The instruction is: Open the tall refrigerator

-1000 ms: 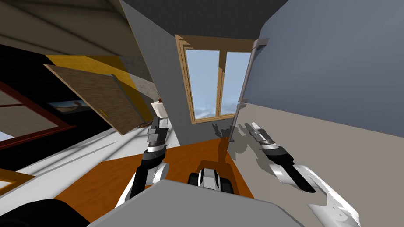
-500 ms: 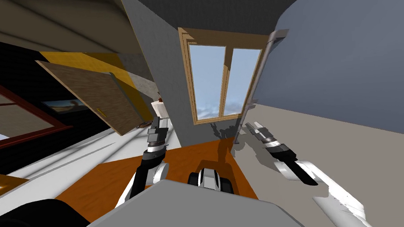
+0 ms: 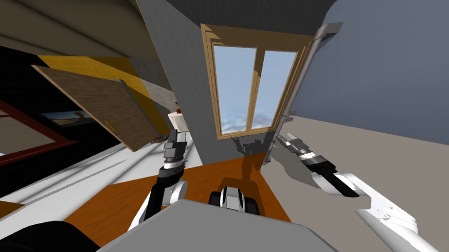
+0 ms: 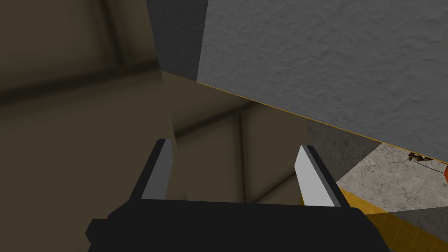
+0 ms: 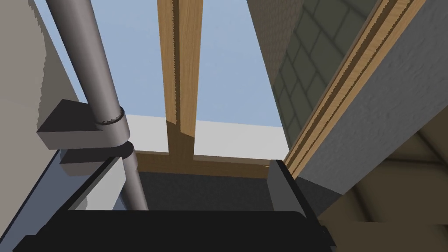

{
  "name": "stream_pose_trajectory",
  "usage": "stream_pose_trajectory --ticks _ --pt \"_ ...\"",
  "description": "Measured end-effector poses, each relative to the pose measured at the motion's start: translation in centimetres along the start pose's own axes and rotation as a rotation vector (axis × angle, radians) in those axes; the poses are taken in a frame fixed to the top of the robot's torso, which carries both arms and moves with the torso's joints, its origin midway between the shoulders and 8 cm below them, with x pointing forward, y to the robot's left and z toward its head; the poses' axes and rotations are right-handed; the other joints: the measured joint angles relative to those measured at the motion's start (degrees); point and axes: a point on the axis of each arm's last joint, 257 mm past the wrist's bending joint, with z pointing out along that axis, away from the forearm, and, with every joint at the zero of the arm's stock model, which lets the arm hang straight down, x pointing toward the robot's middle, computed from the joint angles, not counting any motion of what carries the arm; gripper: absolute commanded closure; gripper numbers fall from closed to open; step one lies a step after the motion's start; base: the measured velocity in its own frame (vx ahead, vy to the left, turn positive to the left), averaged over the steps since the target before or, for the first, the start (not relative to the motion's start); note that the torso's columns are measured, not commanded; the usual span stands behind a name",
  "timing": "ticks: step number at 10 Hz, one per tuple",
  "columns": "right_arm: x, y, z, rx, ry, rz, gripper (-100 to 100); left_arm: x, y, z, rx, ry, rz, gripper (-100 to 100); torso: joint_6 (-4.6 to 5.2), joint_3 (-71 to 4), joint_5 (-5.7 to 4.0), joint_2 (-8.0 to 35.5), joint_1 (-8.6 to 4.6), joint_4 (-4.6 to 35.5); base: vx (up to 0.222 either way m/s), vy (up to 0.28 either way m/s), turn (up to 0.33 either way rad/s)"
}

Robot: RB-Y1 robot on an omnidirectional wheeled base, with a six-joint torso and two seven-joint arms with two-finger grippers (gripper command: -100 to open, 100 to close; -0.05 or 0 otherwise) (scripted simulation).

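**Right gripper open around refrigerator handle; no grip made**

Subject: The refrigerator point(image 3: 391, 78) takes up the head view from 1 to 4 o'clock. It shows a blue-grey upper face and a beige lower face. Its long grey handle point(image 3: 300, 83) runs on a slant from 1 o'clock down toward the centre of the frame, along the edge next to the wood-framed window point(image 3: 245, 89).

Right arm: The right gripper point(image 3: 284, 139) sits at 4 o'clock, just off centre, at the lower stretch of the handle. In the right wrist view the right gripper point(image 5: 194, 162) has its fingers spread wide. The handle point(image 5: 87, 65) rises from between them, just beside one finger point(image 5: 98, 186) and well apart from the other point(image 5: 284, 188). A grey bracket point(image 5: 74, 127) fixes the bar to the refrigerator face just beyond the fingertips. Neither finger presses the bar, and nothing is held.

Left arm: The left gripper point(image 3: 179, 134) is raised at 9 o'clock, near centre and well apart from the refrigerator. The left wrist view shows the left gripper point(image 4: 234, 143) with its fingers fully apart and nothing between them.

Surroundings: A wood-grain panel point(image 3: 95, 108) hangs at 10 o'clock. An orange floor point(image 3: 126, 201) lies at 7 o'clock.
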Motion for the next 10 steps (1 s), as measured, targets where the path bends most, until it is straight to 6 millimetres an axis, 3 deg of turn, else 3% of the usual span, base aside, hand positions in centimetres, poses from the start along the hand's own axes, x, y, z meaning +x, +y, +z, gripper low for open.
stream_pose_trajectory --ticks 10 --pt "-0.9 -10.5 -0.1 0.075 0.139 -0.342 -100 0.0 0.0 0.0 0.0 0.0 0.0 0 -0.01 -0.02 0.03 -0.02 0.09 -0.02 0.044 0.078 -0.014"
